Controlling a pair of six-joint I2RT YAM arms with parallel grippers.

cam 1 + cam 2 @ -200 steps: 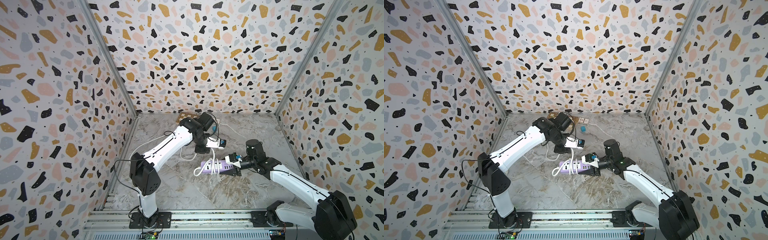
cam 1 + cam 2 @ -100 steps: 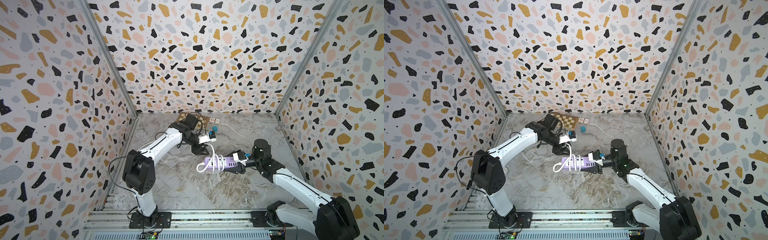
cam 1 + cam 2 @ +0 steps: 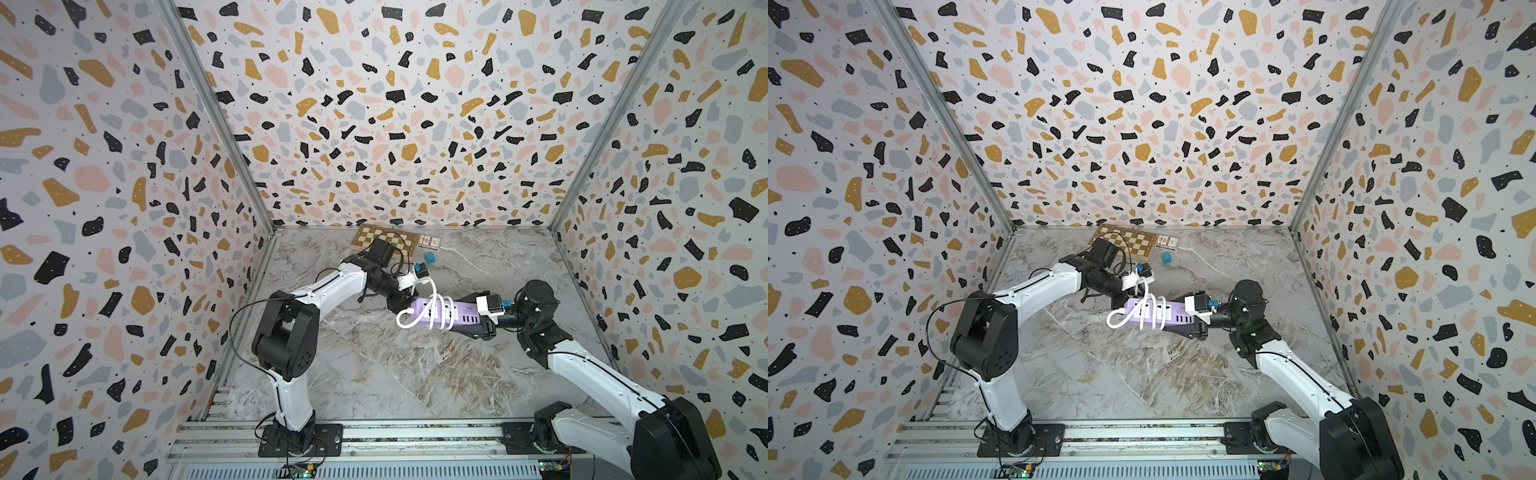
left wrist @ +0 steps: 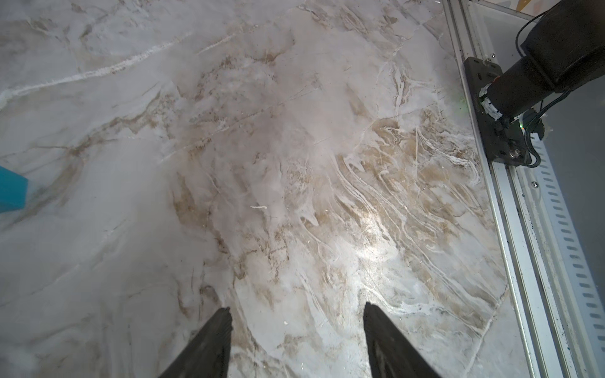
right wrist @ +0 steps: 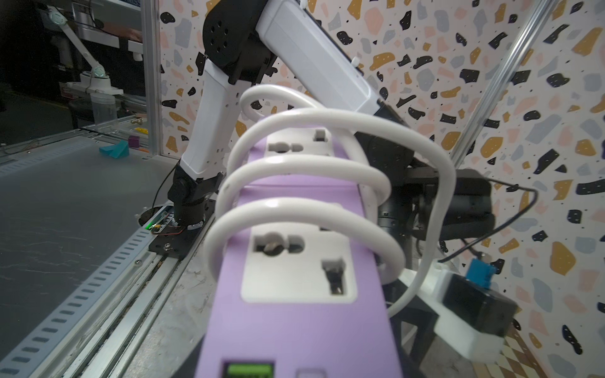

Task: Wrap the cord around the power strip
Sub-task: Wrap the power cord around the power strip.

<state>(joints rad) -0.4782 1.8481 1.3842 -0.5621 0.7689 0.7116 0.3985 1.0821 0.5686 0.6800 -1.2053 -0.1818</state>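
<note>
Strip (image 3: 457,311) lies 9-to-3 o'clock, USB end at 3 clamped in right pincer (image 3: 467,315), cord (image 3: 441,309) coiled round. Left pincer (image 4: 296,314) gapes empty. Strip has shifted toward 12.

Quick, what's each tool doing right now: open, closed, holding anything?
Left tool: open, nothing between its fingers.
Right tool: closed on the USB end of the power strip.

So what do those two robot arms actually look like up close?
The left arm and right arm: white shells, chunky black joints, thin black cables looping outside. The left gripper has two dark, tapering fingers. Each wrist carries a white block with a blue tab.
</note>
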